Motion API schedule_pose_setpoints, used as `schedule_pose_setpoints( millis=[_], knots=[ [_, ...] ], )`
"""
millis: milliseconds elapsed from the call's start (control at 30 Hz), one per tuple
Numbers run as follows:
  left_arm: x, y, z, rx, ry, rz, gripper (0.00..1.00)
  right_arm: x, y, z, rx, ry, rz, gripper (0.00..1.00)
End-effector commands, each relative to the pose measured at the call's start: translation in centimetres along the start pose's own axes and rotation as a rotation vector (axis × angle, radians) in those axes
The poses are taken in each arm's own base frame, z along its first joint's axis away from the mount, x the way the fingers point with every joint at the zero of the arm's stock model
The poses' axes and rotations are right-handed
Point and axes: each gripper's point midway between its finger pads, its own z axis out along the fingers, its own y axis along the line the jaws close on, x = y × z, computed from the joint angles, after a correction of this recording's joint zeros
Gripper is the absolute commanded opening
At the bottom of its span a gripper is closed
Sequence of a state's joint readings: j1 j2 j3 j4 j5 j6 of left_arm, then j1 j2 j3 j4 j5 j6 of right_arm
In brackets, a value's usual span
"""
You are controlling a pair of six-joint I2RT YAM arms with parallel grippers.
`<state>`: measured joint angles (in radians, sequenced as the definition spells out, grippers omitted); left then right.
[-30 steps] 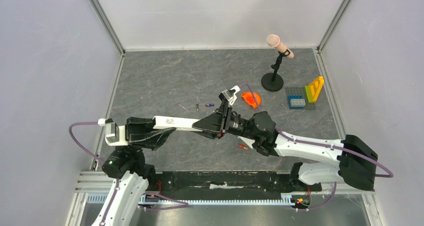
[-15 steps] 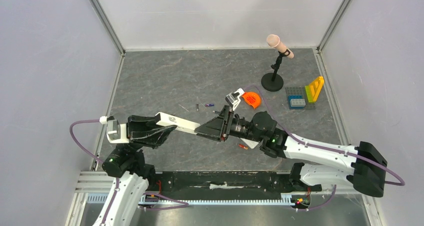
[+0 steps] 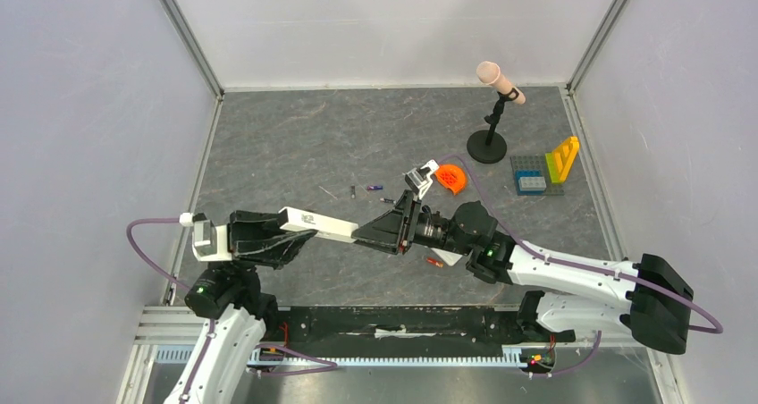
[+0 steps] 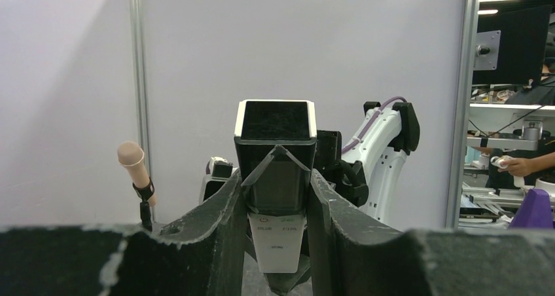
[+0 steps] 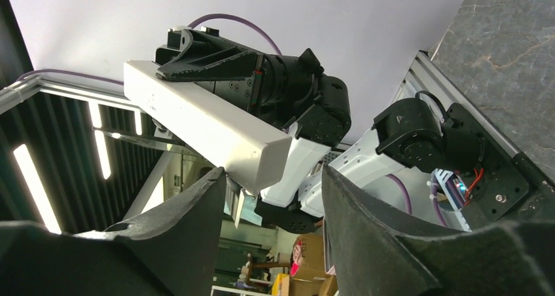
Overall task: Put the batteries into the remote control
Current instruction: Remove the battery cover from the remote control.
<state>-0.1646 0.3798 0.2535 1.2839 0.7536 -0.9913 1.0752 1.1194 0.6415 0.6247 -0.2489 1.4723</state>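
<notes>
**Item: remote control** (image 3: 317, 223). Long white bar held clear of the table (image 3: 268, 145), between the two arms.
- Left gripper (image 4: 276, 178): clamped on both sides of the bar's near end.
- Right gripper (image 5: 273, 175): fingers apart, one on each side of the bar's far end, with a gap showing beside it.

**Change over the last second:** the bar was nearly level and now slopes down towards the right arm. That arm's wrist has drawn back, leaving the orange piece (image 3: 450, 178) in plain sight.

**Batteries:** on the table. Purple battery (image 3: 375, 188) beyond the bar; orange-red battery (image 3: 434, 262) by the right forearm.

**Markings:** small grey print and a mark on the bar's face, too small to read.

**Also present:** microphone on stand (image 3: 498, 82); toy bricks (image 3: 547, 172).
</notes>
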Motion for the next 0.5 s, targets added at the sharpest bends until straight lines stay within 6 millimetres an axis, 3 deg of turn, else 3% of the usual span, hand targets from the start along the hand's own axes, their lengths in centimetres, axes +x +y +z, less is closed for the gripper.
schedule_pose_setpoints(
  millis=[0,467],
  knots=[
    [-0.16,-1.40,-0.10,0.067,0.000,0.021,0.02,-0.42,1.55,0.01,-0.038,-0.010,-0.024,0.56],
    [0.17,-1.35,-0.33,0.065,0.003,0.012,0.02,-0.57,2.13,-0.48,-0.072,-0.013,0.005,0.34]
  ],
)
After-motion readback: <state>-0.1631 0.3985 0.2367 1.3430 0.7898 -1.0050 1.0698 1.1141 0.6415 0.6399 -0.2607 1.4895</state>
